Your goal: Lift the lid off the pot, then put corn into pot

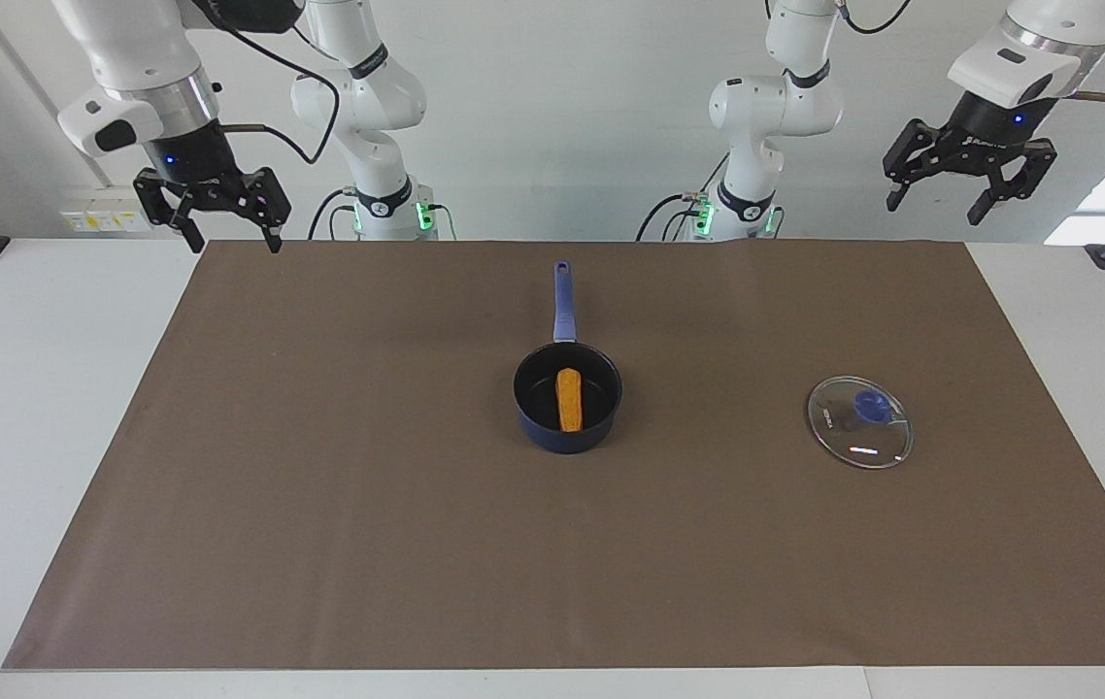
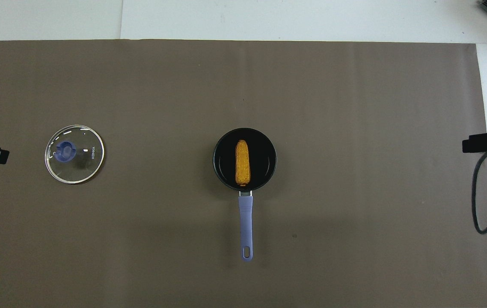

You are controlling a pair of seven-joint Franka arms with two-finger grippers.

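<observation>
"KONKA" on the lid [image 2: 74,154]

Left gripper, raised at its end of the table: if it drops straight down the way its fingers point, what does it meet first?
Probably bare surface. The left gripper hangs open, pointing down near the edge of the brown paper mat; depth is unclear. The round clear glass lid with the blue knob lies well clear of that line.

White table [image 1: 48,408]; brown mat [image 1: 368,505] bears pot [image 1: 567,430], lid [image 1: 860,423]

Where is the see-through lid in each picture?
Facing view: the lid lies flat on the brown mat, at the picture's right, beside the pot.
Overhead view: the lid is at the picture's left.
Shared landmark: the pot holding the corn.
</observation>
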